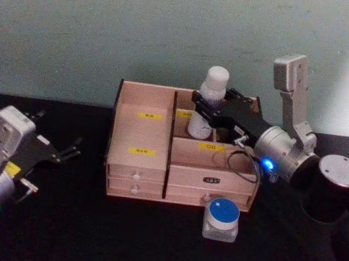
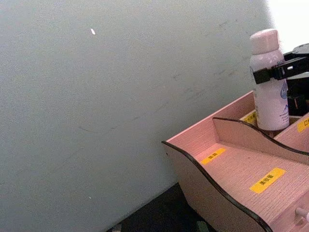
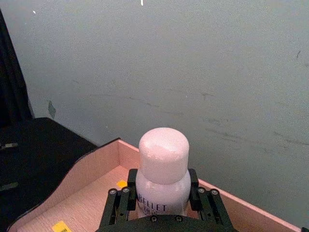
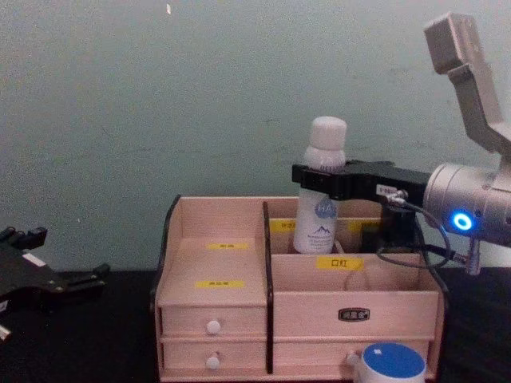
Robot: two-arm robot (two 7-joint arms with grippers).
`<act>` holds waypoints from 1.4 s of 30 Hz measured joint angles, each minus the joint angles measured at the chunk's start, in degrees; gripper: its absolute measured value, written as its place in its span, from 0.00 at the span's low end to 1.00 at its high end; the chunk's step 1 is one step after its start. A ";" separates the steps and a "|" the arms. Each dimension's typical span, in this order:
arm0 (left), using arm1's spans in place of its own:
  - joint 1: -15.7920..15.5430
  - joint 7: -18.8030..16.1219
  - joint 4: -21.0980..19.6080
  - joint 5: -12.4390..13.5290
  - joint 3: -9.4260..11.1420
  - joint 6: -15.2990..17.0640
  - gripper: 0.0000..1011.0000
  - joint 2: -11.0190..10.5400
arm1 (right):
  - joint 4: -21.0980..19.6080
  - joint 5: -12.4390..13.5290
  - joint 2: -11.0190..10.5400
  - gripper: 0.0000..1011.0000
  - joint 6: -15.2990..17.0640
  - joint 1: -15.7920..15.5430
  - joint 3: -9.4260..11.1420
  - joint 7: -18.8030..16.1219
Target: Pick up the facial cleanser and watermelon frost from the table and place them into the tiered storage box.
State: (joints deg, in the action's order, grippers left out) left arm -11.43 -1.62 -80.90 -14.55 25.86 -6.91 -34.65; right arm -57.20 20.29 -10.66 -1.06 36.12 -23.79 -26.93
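Halfway, by the look of it: one item is at the box (image 1: 138, 162), one not yet lifted. The wooden box stands at your 12 o'clock on the dark table (image 1: 80, 234).

Your right gripper (image 1: 207, 109) reaches in from 3 o'clock, its fingers clamped on the shoulder of the cleanser (image 1: 216, 79). The left gripper (image 1: 63, 130) sits idle at the box's 8 o'clock, well apart from it, fingers spread and holding nothing.

The cleanser is being lowered upright into the rear compartment just right of the centre divider, at the box's 1 o'clock. Its base is still above the compartment floor.

The frost (image 1: 222, 218) stands on the table at the box's 5 o'clock, just beside the bottom right drawer. Lowering and releasing the cleanser, then picking up and stowing the frost, appear to be what is left.
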 joint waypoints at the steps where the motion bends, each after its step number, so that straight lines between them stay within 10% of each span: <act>1: 0.00 0.00 0.00 0.00 0.00 0.00 0.99 0.00 | 0.15 -0.04 0.04 0.59 0.01 0.03 0.00 -0.01; 42: 0.00 0.00 0.00 0.00 0.00 0.00 0.99 0.00 | 5.74 -2.64 1.70 0.59 0.23 1.06 -0.24 0.29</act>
State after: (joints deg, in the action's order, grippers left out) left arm -11.43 -1.62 -80.90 -14.55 25.86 -6.91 -34.65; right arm -51.46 17.65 -8.96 -0.83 37.18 -24.03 -26.64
